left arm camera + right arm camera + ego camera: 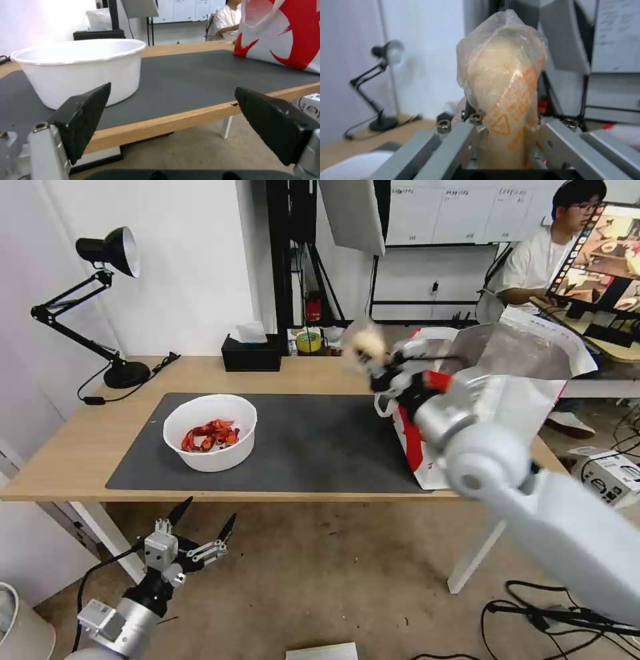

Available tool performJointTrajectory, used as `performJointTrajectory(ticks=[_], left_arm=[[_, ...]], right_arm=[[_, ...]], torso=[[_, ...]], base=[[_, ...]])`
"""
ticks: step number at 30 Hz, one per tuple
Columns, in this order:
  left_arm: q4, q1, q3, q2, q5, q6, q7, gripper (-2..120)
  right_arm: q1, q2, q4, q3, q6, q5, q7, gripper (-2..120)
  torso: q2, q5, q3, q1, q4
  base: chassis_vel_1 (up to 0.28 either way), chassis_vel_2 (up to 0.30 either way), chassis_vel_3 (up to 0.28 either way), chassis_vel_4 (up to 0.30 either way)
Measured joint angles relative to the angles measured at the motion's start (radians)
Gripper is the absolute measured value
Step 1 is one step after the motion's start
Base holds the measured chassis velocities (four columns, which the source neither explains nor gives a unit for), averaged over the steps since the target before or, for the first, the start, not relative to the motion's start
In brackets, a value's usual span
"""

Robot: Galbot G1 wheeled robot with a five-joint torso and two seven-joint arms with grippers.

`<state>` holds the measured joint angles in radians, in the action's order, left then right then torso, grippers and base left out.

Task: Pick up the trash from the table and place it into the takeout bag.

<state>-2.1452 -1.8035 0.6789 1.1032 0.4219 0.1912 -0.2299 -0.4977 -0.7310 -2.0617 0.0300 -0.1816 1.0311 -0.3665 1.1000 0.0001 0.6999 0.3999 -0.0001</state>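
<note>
Head view: right gripper (375,363) was raised above the table (80,460), just beside the bag (507,380), clamped on the ball (363,343), a tan lump in thin clear wrap. Ball sat at the fingertips, held well above the mat (320,447) and not yet over the bag's foil mouth. Risk: with the ball short of the opening, letting go here would likely drop it on the mat or outside the bag; the near handle (385,410) could also snag the fingers on the way in. Left gripper (193,530) hung low in front of the table edge, below the bowl (210,432), its two black fingers spread and holding nothing. Bowl with red-orange scraps rested on the mat's left half, well apart from the bag. Left wrist view: fingers (85,117) wide apart, the bowl (76,70) just beyond them on the mat (186,77), the table's front edge (173,120) between fingers and bowl. Risk: going for the bowl from this low could bump that edge or tip the scraps out. The bag (283,37) stood on the mat's right end. Right wrist view: ball (501,82) was pinched between the grey finger frames at its lower part, most of it sticking out past them; the loose, slippery-looking wrap, printed orange, could let it slide out under a fast swing.
</note>
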Motion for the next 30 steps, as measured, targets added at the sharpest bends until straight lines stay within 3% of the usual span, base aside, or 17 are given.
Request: performJointTrajectory(ticks=[6,9,20,26,30], left_arm=[[-0.003,0.006,-0.013,0.001,0.001,0.0,0.002,100],[-0.003,0.01,-0.022,0.004,0.0,0.0,0.003,100],[0.005,0.017,-0.037,0.006,0.011,0.0,0.007,100],[0.011,0.026,-0.045,0.002,0.015,-0.001,0.008,100],[0.017,0.03,-0.053,0.003,0.013,-0.001,0.008,100]], right_arm=[[-0.026,0.009,0.092,-0.041,0.142,-0.123,-0.003,7],[-0.036,0.006,0.117,-0.047,0.154,-0.154,-0.042,7],[-0.096,0.011,0.14,-0.095,0.111,-0.187,-0.115,7],[-0.153,0.02,0.137,-0.131,0.036,-0.194,-0.14,7],[-0.166,0.026,0.131,-0.141,0.008,-0.205,-0.144,18]], torso=[[0.0,0.0002,0.0,0.0,0.0],[0.0,0.0,0.0,0.0,0.0001],[0.0,-0.0001,0.0,0.0,0.0001],[0.0,-0.0001,0.0,0.0,0.0],[0.0,-0.0001,0.0,0.0,0.0001]], base=[[0.0,0.0,0.0,0.0],[0.0,0.0,0.0,0.0],[0.0,0.0,0.0,0.0],[0.0,0.0,0.0,0.0],[0.0,0.0,0.0,0.0]])
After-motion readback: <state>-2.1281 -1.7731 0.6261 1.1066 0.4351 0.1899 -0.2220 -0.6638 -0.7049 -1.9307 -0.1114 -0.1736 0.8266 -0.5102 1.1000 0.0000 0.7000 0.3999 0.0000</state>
